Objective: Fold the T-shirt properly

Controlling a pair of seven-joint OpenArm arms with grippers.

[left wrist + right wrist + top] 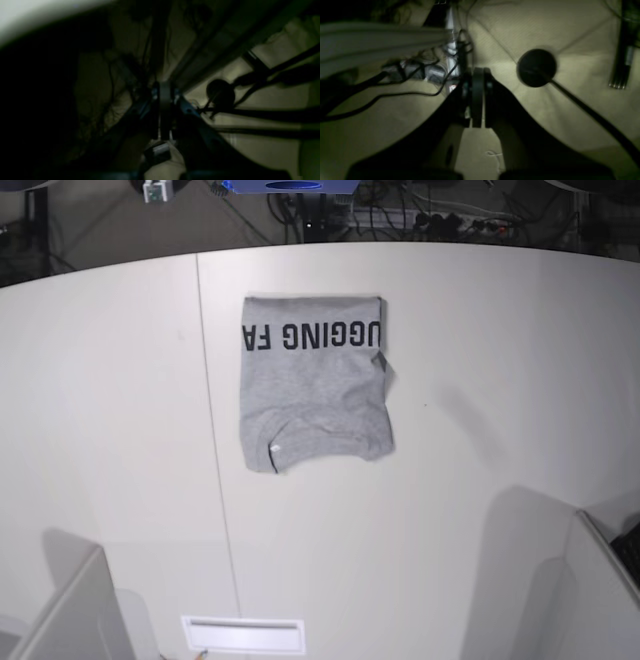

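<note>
The T-shirt (314, 383) lies folded on the worktop (480, 330). Both claws, left claw (163, 110) and right claw (477, 97), are together, holding nothing. Its loose right edge could spring open if bumped.

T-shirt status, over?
Both grippers shut, empty: left gripper, right gripper, both away from the table. T-shirt folded into a compact rectangle, lettering up. Nothing on or against it.

A white table (480, 330) with a thin seam line (212, 430) fills the base view. Near its front edge lies a white label plate (243, 635). Behind the table, cables and a power strip (455, 222) lie on the floor. A round black disc (536, 67), perhaps a stand foot, rests on beige floor.
</note>
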